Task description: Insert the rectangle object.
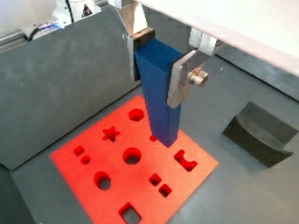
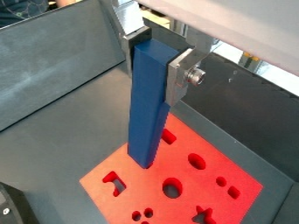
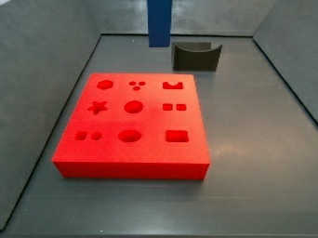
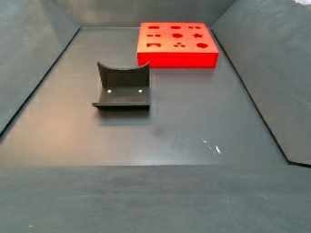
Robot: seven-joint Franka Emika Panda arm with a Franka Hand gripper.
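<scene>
My gripper [image 1: 158, 66] is shut on the top of the rectangle object [image 1: 163, 105], a long blue bar that hangs upright between the silver fingers, as both wrist views show [image 2: 156, 63]. The bar [image 2: 146, 122] hangs above the red board [image 1: 140, 188] with shaped holes, and its lower end is clear of the board [image 2: 146, 184]. In a side view only the bar's lower part [image 3: 159, 23] shows, above the far edge of the board [image 3: 152, 123]; the gripper is out of frame. In a side view the board [image 4: 177, 60] shows with neither bar nor gripper in view.
The fixture [image 3: 195, 54], dark grey with a curved notch, stands on the grey floor beside the board; it also shows in a wrist view [image 1: 260, 131] and a side view [image 4: 122, 86]. Grey walls [image 1: 59, 79] enclose the floor.
</scene>
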